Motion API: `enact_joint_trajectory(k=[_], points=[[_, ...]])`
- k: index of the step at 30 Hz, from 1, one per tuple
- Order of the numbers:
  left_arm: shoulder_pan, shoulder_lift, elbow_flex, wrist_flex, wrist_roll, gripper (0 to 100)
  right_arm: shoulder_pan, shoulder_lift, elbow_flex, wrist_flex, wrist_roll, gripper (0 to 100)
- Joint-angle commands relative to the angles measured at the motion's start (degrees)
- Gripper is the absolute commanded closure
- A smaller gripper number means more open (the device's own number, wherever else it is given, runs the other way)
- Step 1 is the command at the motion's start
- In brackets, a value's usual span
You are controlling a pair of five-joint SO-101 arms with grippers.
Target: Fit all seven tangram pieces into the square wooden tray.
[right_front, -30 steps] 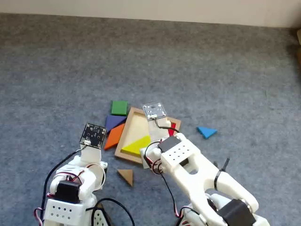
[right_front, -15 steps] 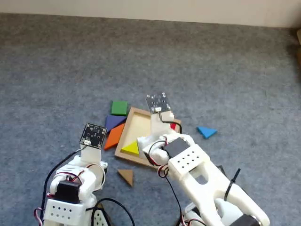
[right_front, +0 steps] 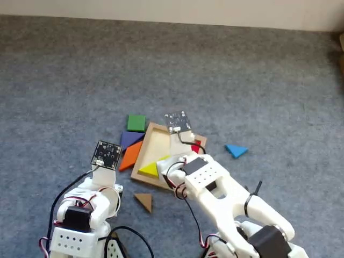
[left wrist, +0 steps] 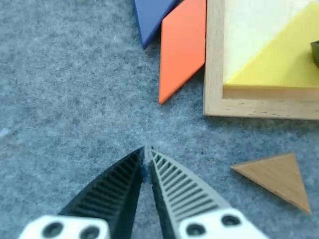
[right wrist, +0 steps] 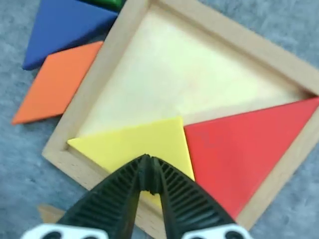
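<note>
The square wooden tray (right_front: 145,143) (right wrist: 127,35) (left wrist: 213,74) lies mid-table and holds a yellow triangle (right_front: 150,169) (right wrist: 142,142) (left wrist: 274,59) and a large red triangle (right_front: 196,146) (right wrist: 239,149). My right gripper (right wrist: 148,174) (right_front: 174,161) is shut with nothing in it, its tips over the yellow triangle's near edge. My left gripper (left wrist: 146,154) is shut and empty above bare carpet, short of the orange parallelogram (left wrist: 183,47) (right_front: 130,156). Beside that lies a dark blue triangle (left wrist: 152,15) (right_front: 130,139) (right wrist: 65,27). A green square (right_front: 136,122), a light blue triangle (right_front: 236,150) and a wooden triangle (right_front: 143,201) (left wrist: 274,177) lie outside the tray.
Grey carpet (right_front: 242,75) covers the whole table, with wide free room beyond the tray and to both sides. The loose pieces cluster at the tray's left edge, except the light blue triangle to its right and the wooden one in front.
The right arm moved a little over the tray. The yellow triangle still lies at the tray's near-left corner. The left arm has not moved.
</note>
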Motion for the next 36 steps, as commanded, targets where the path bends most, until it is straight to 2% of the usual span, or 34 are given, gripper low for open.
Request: enact_joint_trajectory(k=[1,6,13,17,21,30,33,36], points=[[-0.5,-1.3,1.1,0.1,0.5,100,0.8,0.6,0.7,5.0,3.8,98.3],[-0.5,-1.3,1.1,0.1,0.5,100,0.8,0.4,-0.2,10.2,4.0,98.3],[-0.5,-1.3,1.1,0.1,0.5,100,1.0,0.4,-10.5,26.6,4.0,98.3],[-0.5,-1.3,1.1,0.1,0.5,100,5.4,0.3,-15.4,32.0,4.0,98.3],[-0.5,-1.3,1.1,0.1,0.5,100,12.4,0.3,-18.3,32.4,4.4,98.1],[-0.5,-1.3,1.1,0.1,0.5,100,26.2,0.5,-23.4,32.3,27.1,95.8],[-0.5,-1.3,1.1,0.1,0.5,100,32.1,1.0,-24.7,32.2,32.9,85.2],[-0.5,-1.3,1.1,0.1,0.5,100,34.2,1.0,-24.5,32.2,36.0,73.5]])
